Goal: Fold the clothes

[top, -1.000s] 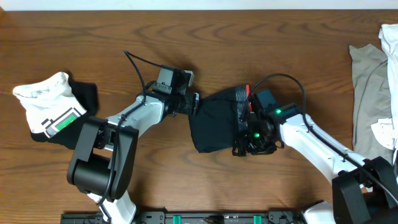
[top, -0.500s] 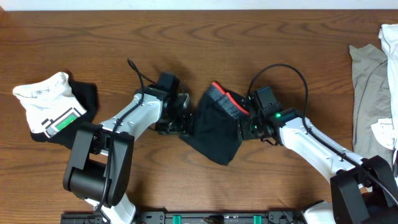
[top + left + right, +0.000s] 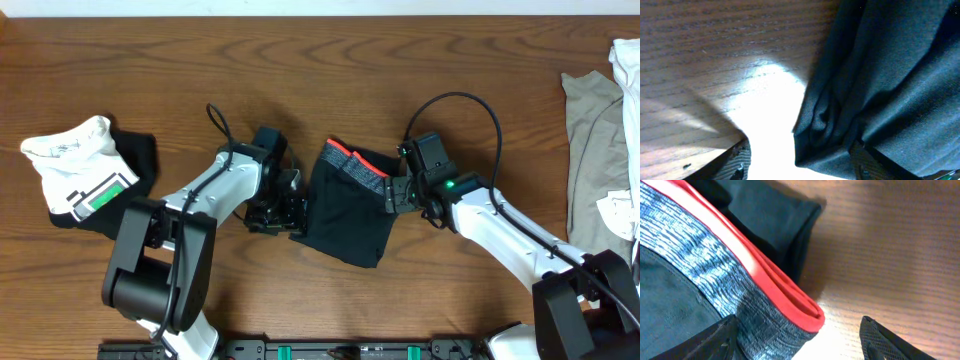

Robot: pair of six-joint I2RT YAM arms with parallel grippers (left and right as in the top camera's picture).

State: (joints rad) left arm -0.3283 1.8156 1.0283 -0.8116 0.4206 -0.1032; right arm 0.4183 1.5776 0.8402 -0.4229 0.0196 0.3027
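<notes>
The black pants (image 3: 345, 210) lay as a folded bundle in the middle of the table (image 3: 150, 60), with the grey-and-red waistband (image 3: 715, 275) along the far edge. The left hand (image 3: 288, 206) sat at the bundle's left edge and the right hand (image 3: 393, 192) at the waistband's end, both with fingers apart, gripping nothing. The fold would likely finish best with edges squared and layers pressed flat

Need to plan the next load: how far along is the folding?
Looks done: the black pants lie as a compact bundle mid-table, grey-and-red waistband on top. In hand: the left gripper and right gripper sit open at its opposite edges. Remaining: the grey-beige tops at the table's right edge lie loose; the white green-patched top at far left looks bundled.
</notes>
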